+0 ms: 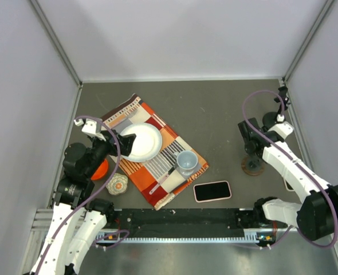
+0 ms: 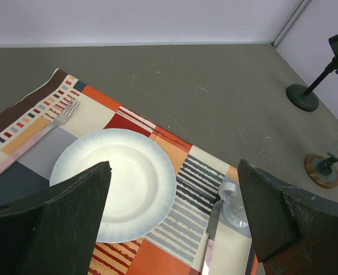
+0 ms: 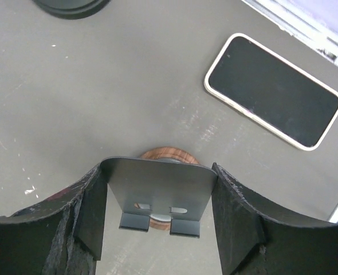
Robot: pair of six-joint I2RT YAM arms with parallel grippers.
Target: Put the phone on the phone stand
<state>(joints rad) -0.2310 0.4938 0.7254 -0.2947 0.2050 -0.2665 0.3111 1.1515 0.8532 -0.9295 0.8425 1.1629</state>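
The phone (image 1: 212,191), black with a pale case, lies flat on the table near the front edge; another like it shows in the right wrist view (image 3: 272,90). The phone stand (image 1: 252,165) has a round wooden base and a grey metal plate (image 3: 163,195). My right gripper (image 1: 250,146) is shut on that plate, with both fingers against its side edges (image 3: 157,172). The stand also shows in the left wrist view (image 2: 322,171). My left gripper (image 1: 126,143) is open and empty above the white plate (image 2: 173,166).
A striped placemat (image 1: 157,172) holds a white plate (image 1: 140,142), a blue mug (image 1: 186,162), a fork (image 2: 60,117) and a knife (image 2: 210,240). A black tripod stand (image 1: 270,120) stands at the back right. An orange object (image 1: 100,169) and a small patterned ball (image 1: 118,184) lie by the left arm.
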